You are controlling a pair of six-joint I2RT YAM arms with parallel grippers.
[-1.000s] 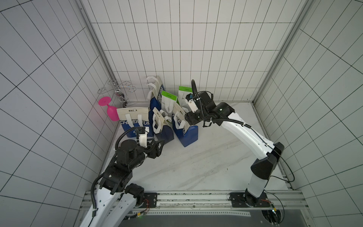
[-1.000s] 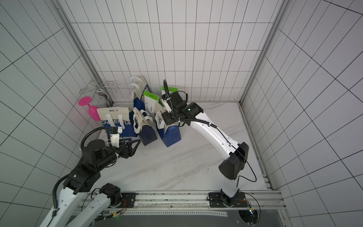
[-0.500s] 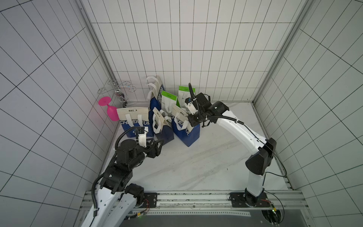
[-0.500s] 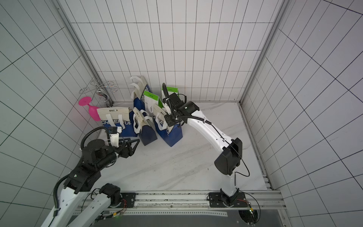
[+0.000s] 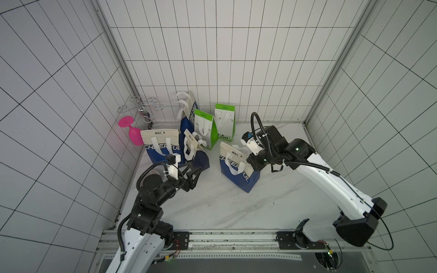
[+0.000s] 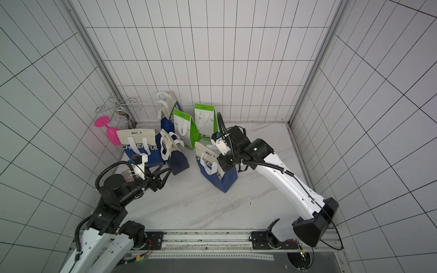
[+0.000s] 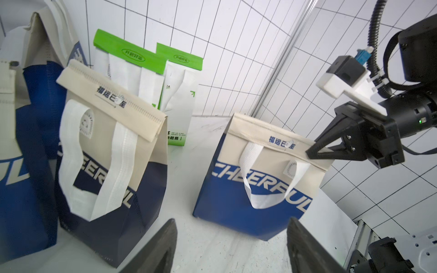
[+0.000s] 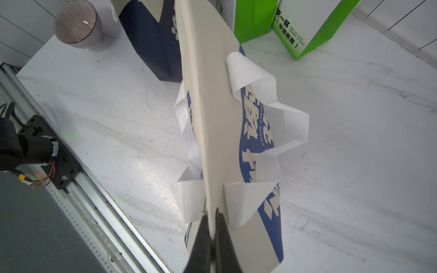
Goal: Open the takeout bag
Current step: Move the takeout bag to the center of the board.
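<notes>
The takeout bag (image 5: 236, 168) (image 6: 216, 171) is blue below and beige above, with "CHEERFUL" print and white handles. It stands apart from the other bags, its top flattened shut. My right gripper (image 5: 247, 158) (image 6: 221, 158) (image 7: 310, 153) (image 8: 211, 214) is shut on one end of the bag's top edge (image 8: 212, 141). My left gripper (image 5: 195, 168) (image 6: 165, 168) (image 7: 233, 228) hangs open to the left of the bag, high over the table, with nothing between its fingers (image 7: 165, 243).
A cluster of other bags stands at the back left: two beige-blue ones (image 5: 160, 146), a dark navy one (image 5: 197, 157) and two green-white ones (image 5: 205, 130). A pink goblet (image 5: 132, 132), a wire rack (image 5: 142, 108) and a ribbed cup (image 8: 78, 26) sit by the left wall.
My right gripper has shut on the bag's top edge and drawn the bag to the right and forward, away from the cluster. The left arm has moved slightly and its gripper has turned.
</notes>
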